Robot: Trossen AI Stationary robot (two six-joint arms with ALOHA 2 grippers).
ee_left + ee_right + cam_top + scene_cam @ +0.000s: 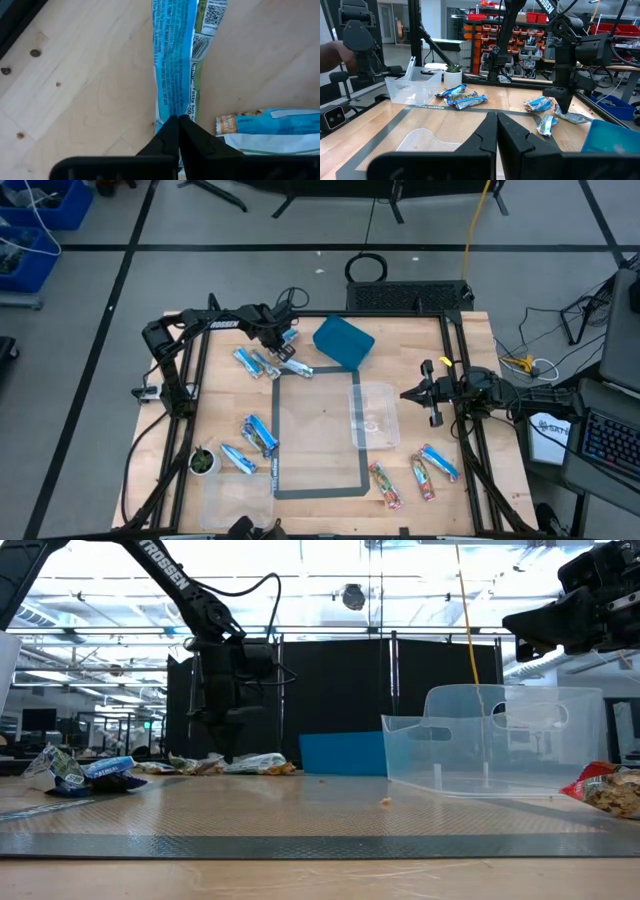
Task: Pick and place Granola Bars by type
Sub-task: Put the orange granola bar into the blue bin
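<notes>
Several blue-wrapped Granola Bars [262,364] lie at the table's far left. My left gripper [278,348] stands over them, pointing steeply down, shut on one blue bar [174,55]. More blue bars [258,433] lie at the near left. Red-patterned bars [386,484] and another blue one [438,462] lie at the near right. My right gripper [410,393] waits shut at the right edge, level, above the table, touching nothing. My left gripper pinches the blue bar's wrapper at its end [173,111] between its two shut fingers, coming from above and pointing steeply down. The rest of the bar runs away from the fingers, flat on the wood. A second bar [270,131] lies right beside the fingers.
A blue lid or bin [343,342] sits at the far middle, a clear tub [373,415] right of centre, another clear tub [235,498] at the near left by a small green-topped pot [203,462]. A grey tape rectangle [275,440] marks the middle.
</notes>
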